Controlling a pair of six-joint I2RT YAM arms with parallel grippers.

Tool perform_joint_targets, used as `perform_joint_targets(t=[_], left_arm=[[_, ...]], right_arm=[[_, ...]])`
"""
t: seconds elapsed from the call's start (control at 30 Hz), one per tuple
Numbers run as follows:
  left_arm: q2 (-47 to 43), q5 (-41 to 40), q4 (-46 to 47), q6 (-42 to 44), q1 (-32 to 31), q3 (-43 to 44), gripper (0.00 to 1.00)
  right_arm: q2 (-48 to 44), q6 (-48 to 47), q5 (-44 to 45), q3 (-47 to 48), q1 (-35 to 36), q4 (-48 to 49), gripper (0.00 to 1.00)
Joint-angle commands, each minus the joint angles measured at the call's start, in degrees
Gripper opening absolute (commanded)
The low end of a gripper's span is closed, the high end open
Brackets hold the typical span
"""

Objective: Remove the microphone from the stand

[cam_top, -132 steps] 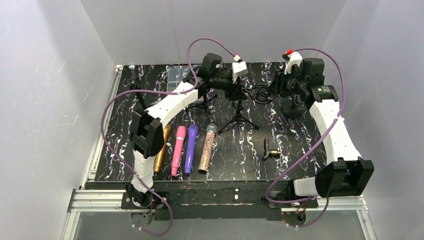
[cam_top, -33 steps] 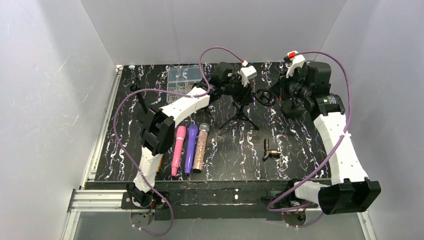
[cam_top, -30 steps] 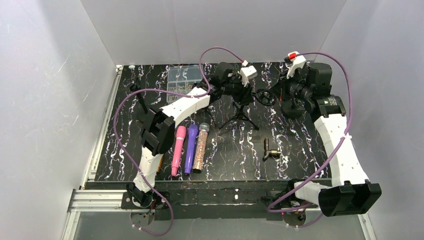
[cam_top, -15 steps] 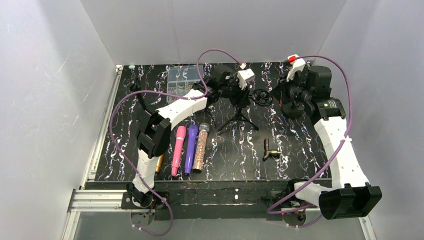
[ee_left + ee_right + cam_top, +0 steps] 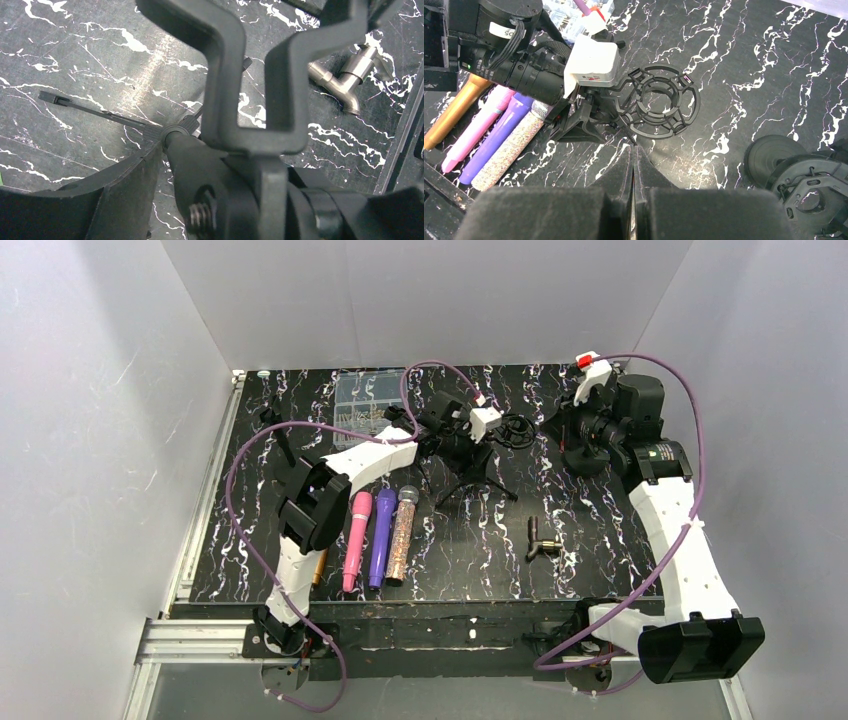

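From above, my left fingers [image 5: 468,443] hang over the top of the tripod stand [image 5: 478,483] near the middle of the desk [image 5: 600,530]. Four microphones lie flat side by side to the left of the stand, heads toward the far edge: the gold microphone [image 5: 320,558], the pink microphone [image 5: 357,540], the purple microphone [image 5: 381,537] and the glitter microphone [image 5: 402,535]. The glitter microphone is nearest the tripod legs, apart from my left fingers and on the near side of them. A black ring mount [image 5: 515,430] sits just right of the stand, and a metal fitting [image 5: 540,540] lies nearer the front. Through my left wrist, the stand's forked clip [image 5: 250,75] rises right in front. My fingers are spread to either side of its joint, with a sliver of desk showing beside it. One thin tripod leg [image 5: 100,112] runs off to the left. Through my right wrist, my right fingers [image 5: 634,192] are pressed together with nothing between them, pointing at the ring mount. The four microphones lie off to the left, well apart from these fingers.
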Motion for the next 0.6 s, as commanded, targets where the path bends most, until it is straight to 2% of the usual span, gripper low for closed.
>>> perform_joint_targets(t=[0.0, 0.1, 0.27, 0.47, 0.57], left_arm=[[-1.94, 0.55, -5.90, -0.35, -0.07, -0.52, 0.65], [-1.83, 0.40, -5.60, -0.51, -0.12, 0.58, 0.72], [-2.29, 0.89, -4.89, -1.20, 0.16, 2.95, 0.75], [-3.13, 2.52, -3.89, -1.00, 0.30, 5.28, 0.76], [-3.05, 2.43, -3.56, -0.38, 0.47, 5.96, 0.73]], right_arm=[[-1.25, -0.47, 0.08, -0.04, 0.18, 2.08, 0.01], [-1.43, -0.45, 0.16, -0.36, 0.10, 2.07, 0.01], [-1.46, -0.56, 0.17, -0.75, 0.09, 2.31, 0.01], [-1.06, -0.52, 0.04, -0.67, 0.10, 2.34, 0.01], [-1.01, -0.56, -0.04, -0.47, 0.09, 2.17, 0.01]])
